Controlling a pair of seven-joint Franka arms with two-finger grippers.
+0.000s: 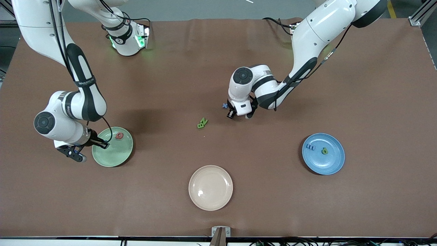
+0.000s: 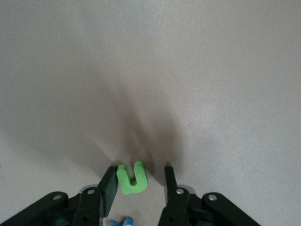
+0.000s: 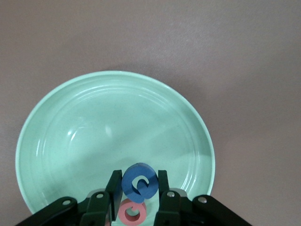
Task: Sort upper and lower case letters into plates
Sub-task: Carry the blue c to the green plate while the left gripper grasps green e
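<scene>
The desk (image 1: 170, 212) is the biggest thing here. It is covered all over with a plain brown sheet that has a few soft wrinkles. Past its top edge there is a strip of grey floor, and black cables run along its bottom edge.

The two white arms have black writing on a band, but it is too small to read. A green light glows at the right arm's base.

Three round plates sit on the desk. The green plate (image 1: 112, 153) is at the right arm's end. The blue plate (image 1: 329, 162) is on the left arm's side. The beige plate (image 1: 210, 187) is between them, closest to the bottom edge of the desk.

The right gripper (image 3: 137, 186) hangs over the green plate, near its rim. Its jaws are pinching a dark blue letter (image 3: 139, 181). A pink letter (image 1: 119, 135) lies in the plate under it.

The left gripper (image 2: 136, 181) is low over the middle of the desk. Its jaws are spread, one on each side of a bright green letter (image 2: 131, 178) that lies flat. A small blue letter (image 1: 224, 105) lies just beside this gripper.

Two more green letters (image 1: 202, 123) lie touching each other in the middle of the desk.

In the blue plate are a dark blue letter (image 1: 310, 147) and a green letter (image 1: 324, 150), a little apart.
</scene>
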